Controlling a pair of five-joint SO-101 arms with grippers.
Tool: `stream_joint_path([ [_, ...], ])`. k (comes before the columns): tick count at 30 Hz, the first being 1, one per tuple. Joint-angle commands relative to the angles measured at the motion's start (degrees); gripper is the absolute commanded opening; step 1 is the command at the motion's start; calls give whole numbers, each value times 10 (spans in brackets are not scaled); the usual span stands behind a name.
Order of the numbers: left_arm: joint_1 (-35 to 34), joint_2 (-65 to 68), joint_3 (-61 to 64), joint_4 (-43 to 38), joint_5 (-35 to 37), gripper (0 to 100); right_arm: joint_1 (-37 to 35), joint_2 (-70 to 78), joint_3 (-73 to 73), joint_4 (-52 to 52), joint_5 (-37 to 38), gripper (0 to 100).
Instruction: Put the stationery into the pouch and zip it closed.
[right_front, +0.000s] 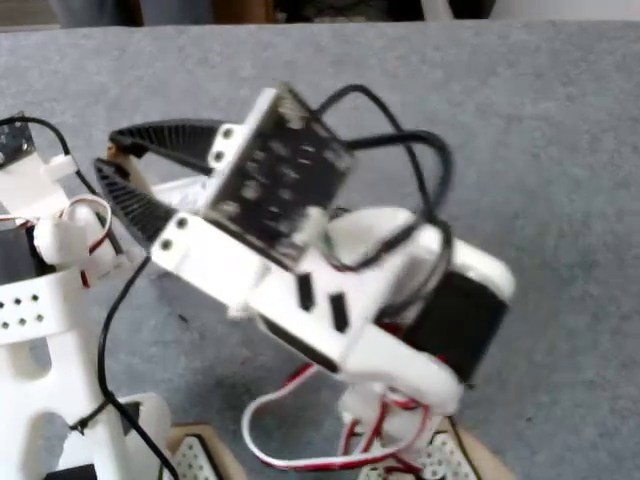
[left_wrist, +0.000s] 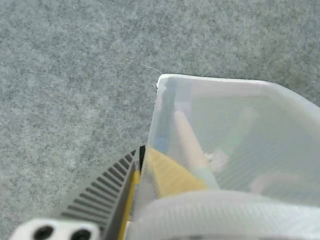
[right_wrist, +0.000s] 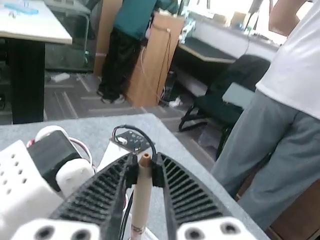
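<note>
right gripper (right_wrist: 144, 164) pinches the pen (right_wrist: 141, 197), long axis across its jaws, hanging down from the tips. left gripper (left_wrist: 141, 161) seems clamped on the pouch (left_wrist: 225, 125).

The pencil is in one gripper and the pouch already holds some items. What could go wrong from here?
The right gripper seems to pinch the slim beige pencil only at the jaw tips, so it may pivot or slip out. The translucent mesh pouch looks soft and its opening is not plain to see, so the pencil might catch on the mesh or miss.
</note>
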Motion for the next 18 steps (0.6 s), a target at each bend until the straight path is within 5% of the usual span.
stream_joint_path([
  [1, 6, -2, -1, -11, 3, 29, -4, 6, 0, -3, 2, 12],
  [18, 19, -4, -5, -11, 4, 29, -4, 28, 0, -46, 5, 12],
])
